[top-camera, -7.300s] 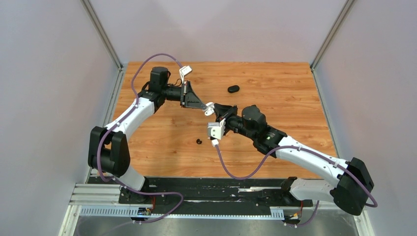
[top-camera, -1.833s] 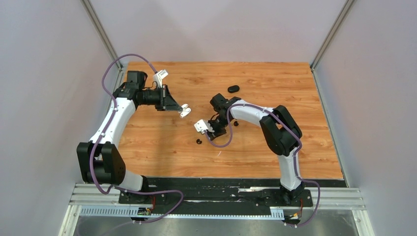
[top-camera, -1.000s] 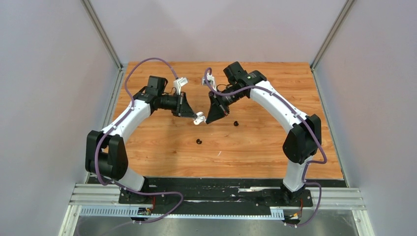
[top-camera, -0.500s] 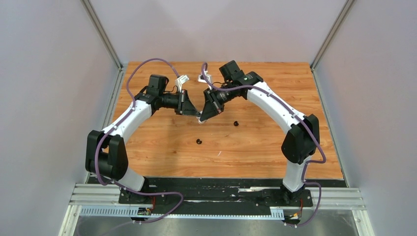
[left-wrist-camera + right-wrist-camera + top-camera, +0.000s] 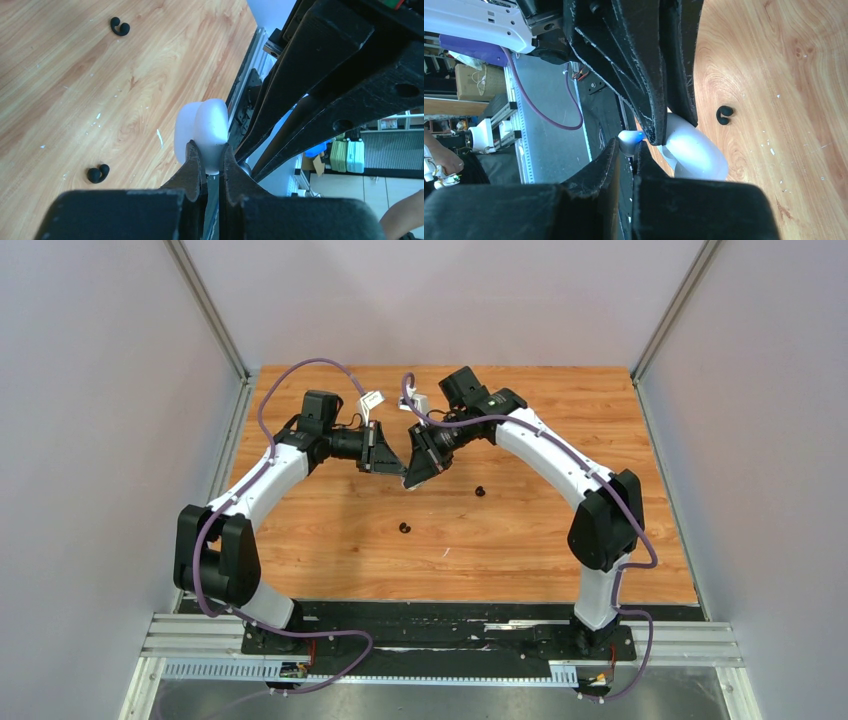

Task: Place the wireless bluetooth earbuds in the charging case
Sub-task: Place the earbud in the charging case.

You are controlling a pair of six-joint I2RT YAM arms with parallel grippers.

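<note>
Both arms meet over the middle of the wooden worktop (image 5: 600,420), tips almost touching. The left gripper (image 5: 210,160) has its jaws clamped on the bottom edge of the white charging case (image 5: 202,125), holding it up off the wood. The right gripper (image 5: 626,147) has its jaws nearly shut, pinching a tiny white earbud (image 5: 628,136) right beside the case, but I can't tell if it's actually touching it. The two black earbuds (image 5: 479,490) (image 5: 404,528) are lying loose on the worktop, well apart from each other, just in front of where the grippers meet.
</note>
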